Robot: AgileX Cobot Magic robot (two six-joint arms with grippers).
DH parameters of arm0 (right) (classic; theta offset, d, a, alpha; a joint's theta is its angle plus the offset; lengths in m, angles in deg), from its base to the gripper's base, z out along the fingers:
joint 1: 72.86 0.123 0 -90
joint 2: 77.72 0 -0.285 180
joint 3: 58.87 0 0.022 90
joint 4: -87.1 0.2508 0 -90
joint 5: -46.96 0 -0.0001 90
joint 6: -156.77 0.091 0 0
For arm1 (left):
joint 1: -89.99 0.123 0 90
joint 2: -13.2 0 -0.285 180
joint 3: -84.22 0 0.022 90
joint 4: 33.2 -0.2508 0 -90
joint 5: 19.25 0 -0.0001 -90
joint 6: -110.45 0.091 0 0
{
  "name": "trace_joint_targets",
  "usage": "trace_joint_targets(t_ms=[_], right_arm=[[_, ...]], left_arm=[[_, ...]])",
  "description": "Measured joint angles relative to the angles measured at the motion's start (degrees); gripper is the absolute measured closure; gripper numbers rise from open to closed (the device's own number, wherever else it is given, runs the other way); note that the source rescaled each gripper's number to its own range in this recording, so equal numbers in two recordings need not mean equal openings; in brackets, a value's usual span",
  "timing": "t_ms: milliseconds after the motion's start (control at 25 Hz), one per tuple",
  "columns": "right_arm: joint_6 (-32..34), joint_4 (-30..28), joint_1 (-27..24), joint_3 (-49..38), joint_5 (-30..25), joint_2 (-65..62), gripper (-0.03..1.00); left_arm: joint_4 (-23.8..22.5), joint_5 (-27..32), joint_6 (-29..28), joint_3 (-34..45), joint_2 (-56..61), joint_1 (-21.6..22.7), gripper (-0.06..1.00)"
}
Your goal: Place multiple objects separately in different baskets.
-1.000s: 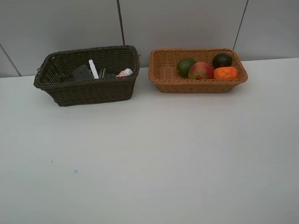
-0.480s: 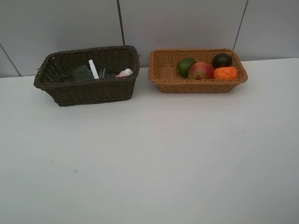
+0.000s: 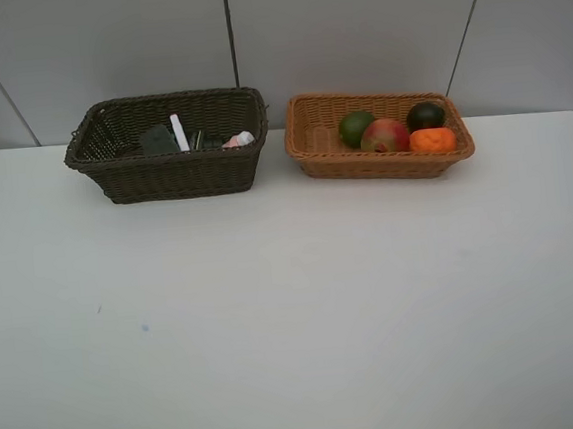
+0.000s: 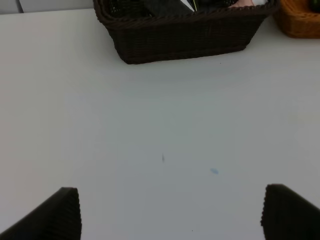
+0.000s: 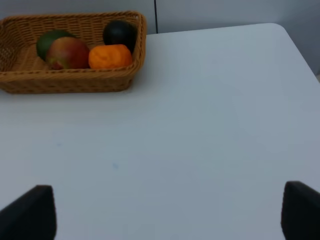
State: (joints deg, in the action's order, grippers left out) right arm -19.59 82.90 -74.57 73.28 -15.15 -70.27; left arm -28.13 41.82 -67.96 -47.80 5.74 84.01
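The dark brown basket stands at the back left and holds a black flat case, a white marker and a pink small bottle. To its right, the tan basket holds a green fruit, a red mango, a dark mangosteen and an orange. Neither arm shows in the exterior high view. My left gripper is open over bare table, short of the dark basket. My right gripper is open, well back from the tan basket.
The white table runs from the baskets to the near edge. A grey panelled wall rises right behind both baskets. The table's right edge shows in the right wrist view.
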Motion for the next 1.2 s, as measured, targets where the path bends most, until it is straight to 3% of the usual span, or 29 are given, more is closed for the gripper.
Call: trace_joint_targets(t_ms=[1200], right_arm=[[-0.2,0.0,0.0,-0.2,0.7,0.0,-0.03]], left_arm=[[0.0,0.0,0.0,0.0,0.0,0.0,0.07]])
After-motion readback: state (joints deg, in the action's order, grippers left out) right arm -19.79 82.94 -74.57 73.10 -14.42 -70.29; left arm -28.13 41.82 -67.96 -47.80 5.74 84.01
